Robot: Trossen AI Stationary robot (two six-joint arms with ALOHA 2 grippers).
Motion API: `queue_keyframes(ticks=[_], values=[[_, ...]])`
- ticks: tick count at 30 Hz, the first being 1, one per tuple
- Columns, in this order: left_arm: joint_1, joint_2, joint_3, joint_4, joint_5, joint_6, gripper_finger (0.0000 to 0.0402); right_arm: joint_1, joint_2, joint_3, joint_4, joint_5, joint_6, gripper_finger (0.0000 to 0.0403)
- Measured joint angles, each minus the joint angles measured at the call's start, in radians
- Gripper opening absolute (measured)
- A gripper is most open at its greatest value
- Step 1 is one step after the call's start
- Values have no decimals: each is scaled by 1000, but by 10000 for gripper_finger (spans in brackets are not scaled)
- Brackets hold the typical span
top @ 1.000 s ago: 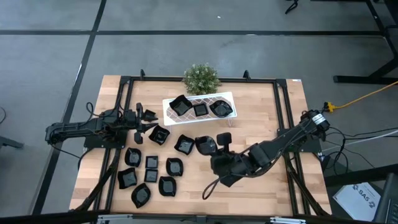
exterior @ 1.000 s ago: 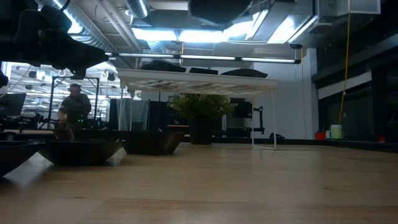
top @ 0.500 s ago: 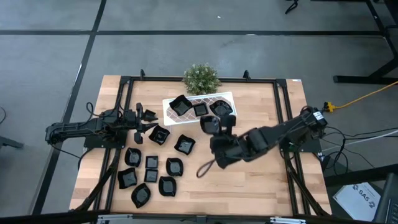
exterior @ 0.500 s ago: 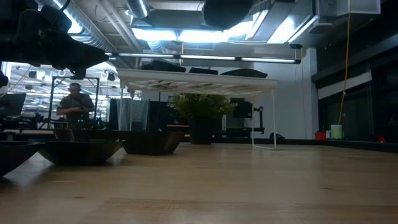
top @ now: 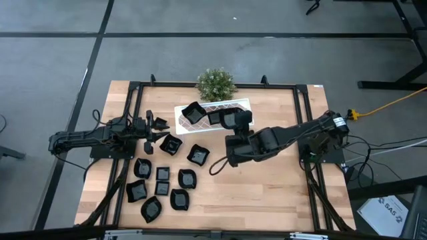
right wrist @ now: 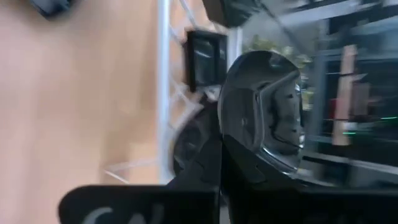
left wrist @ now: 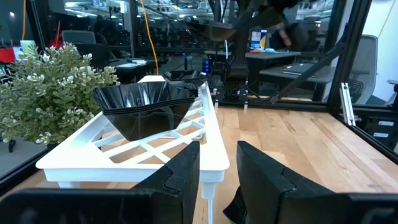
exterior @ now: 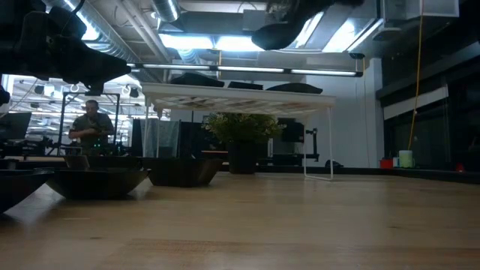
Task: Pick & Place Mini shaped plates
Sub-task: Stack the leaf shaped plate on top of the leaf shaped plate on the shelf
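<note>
Above the rack (top: 212, 115), the right end effector (top: 235, 120) is clamped on a plate (right wrist: 264, 115), carrying it to place. Next it should lower and release gently. The left end effector (top: 159, 128) waits, fingers apart, holding nothing

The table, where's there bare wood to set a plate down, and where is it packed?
Bare wood lies on the table in front of the right arm, and on the far right strip past the white rack. Crowded: the cluster of black plates at front left, beside the left gripper, and the rack, over which the right gripper holds a plate.
</note>
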Motion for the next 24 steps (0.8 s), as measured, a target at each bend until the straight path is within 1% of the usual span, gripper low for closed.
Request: queue_keyframes(ticks=[2, 7, 10, 14, 19, 24], values=[[0, 0, 0, 0, 0, 0, 100, 6, 0, -34, -1, 59, -38, 4], [0, 0, 0, 0, 0, 0, 100, 8, 0, -111, 4, 142, -85, 4], [0, 0, 0, 0, 0, 0, 100, 7, 0, -148, 39, 198, -138, 4], [0, 0, 0, 0, 0, 0, 100, 7, 0, -156, 85, 201, -201, 4], [0, 0, 0, 0, 0, 0, 100, 7, 0, -156, 245, 185, -366, 4], [0, 0, 0, 0, 0, 0, 100, 4, 0, -156, 375, 127, -507, 4]])
